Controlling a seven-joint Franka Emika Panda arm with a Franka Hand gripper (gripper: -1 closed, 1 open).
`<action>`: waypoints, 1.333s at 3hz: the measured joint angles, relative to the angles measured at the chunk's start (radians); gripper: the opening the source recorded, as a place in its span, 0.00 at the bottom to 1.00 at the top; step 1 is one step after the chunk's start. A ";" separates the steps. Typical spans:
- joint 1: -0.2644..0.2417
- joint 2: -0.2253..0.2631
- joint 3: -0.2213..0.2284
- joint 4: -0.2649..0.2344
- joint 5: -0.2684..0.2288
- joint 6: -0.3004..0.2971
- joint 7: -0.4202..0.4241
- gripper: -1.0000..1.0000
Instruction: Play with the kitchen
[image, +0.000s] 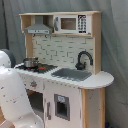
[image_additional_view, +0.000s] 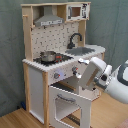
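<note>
The toy kitchen (image: 75, 85) of white panels and pale wood stands in both exterior views. It has a black faucet (image: 83, 59), a sink (image: 73, 74), a grey hood (image: 38, 29) and a small microwave (image: 68, 23). A metal pot (image_additional_view: 48, 56) sits on the stovetop. In the second exterior view the oven door (image_additional_view: 69, 103) hangs open toward the front. My gripper (image_additional_view: 80, 68) is right at the knob panel (image_additional_view: 59, 75), above the open door. In the first exterior view the white arm (image: 13, 97) fills the lower left and hides the gripper.
A grey curtain (image: 115, 45) hangs behind the kitchen. The wooden floor (image_additional_view: 20, 119) shows at the second exterior view's lower left. The arm's bulky white link (image_additional_view: 120, 82) comes in from the second exterior view's right.
</note>
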 joint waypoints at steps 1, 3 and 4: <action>-0.001 -0.075 -0.002 0.054 0.041 0.002 0.042 1.00; -0.011 -0.210 -0.008 0.148 0.138 0.001 0.176 1.00; -0.013 -0.279 -0.007 0.214 0.201 0.011 0.226 1.00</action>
